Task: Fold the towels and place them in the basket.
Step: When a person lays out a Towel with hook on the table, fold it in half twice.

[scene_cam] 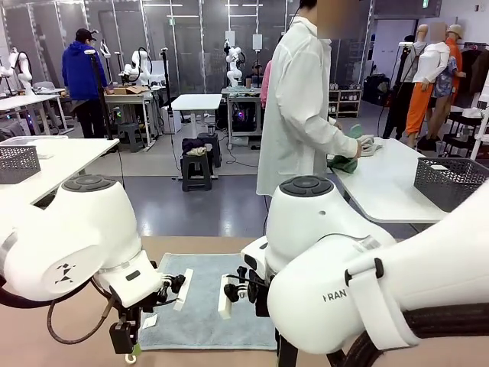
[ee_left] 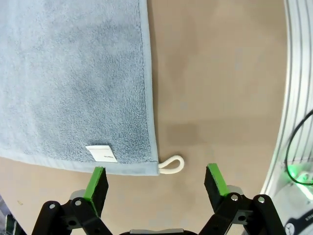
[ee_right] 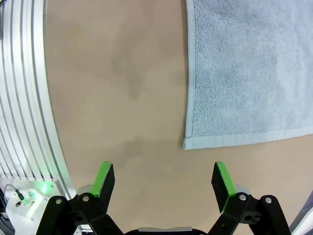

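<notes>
Towel [ee_left: 73,73]: likely soft, limp, light.
Hold: best at hemmed near corners.
Left pincer [ee_left: 155,177], right pincer [ee_right: 162,171]: wide, empty.

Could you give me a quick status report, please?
Left gripper open, empty, by the towel corner with loop. Right gripper open, empty, by another corner. Towel flat, unfolded. Nothing blocking.

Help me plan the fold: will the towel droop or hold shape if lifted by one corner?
Probably droops: the towel is thin terry lying flat on the table. Its fuzzy pile should grip rather than slip. Pushed, it would likely bunch, not slide.
</notes>
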Motion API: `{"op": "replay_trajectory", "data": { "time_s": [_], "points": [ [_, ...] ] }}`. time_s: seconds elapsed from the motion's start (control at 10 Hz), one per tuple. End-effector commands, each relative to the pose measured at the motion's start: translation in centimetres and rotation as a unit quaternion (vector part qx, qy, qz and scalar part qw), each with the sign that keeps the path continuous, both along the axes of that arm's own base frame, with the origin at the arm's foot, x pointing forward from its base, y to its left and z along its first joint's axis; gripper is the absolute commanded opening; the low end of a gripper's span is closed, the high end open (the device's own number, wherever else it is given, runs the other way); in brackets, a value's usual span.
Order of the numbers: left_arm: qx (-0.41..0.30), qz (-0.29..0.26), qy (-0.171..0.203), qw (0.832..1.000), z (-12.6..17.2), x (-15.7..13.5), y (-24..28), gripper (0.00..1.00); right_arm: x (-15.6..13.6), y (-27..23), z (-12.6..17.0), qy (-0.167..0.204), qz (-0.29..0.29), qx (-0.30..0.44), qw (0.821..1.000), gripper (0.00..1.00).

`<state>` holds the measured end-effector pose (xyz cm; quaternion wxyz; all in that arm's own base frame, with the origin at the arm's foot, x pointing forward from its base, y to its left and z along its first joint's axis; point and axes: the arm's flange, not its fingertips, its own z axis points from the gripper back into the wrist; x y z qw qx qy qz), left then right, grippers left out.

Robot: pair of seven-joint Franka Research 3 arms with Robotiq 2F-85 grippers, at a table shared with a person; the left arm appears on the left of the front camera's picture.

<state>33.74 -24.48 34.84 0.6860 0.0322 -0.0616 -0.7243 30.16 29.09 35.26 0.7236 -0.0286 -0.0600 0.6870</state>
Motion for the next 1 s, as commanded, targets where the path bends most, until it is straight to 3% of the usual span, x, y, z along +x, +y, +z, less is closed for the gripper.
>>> {"op": "replay_trajectory", "data": {
  "time_s": [0.0, 0.9],
  "points": [
    [0.003, 0.0, -0.014, 1.0, -2.4, -0.6, 1.9, 1.0, 0.9, 0.3, -1.6, -0.015, -0.012, -0.003, 1.0, 1.0],
    [0.005, 0.016, 0.023, 1.0, -6.3, 0.7, 3.4, 1.0, 3.1, -0.6, -5.1, 0.001, -0.018, -0.006, 1.0, 1.0]
  ]
}}
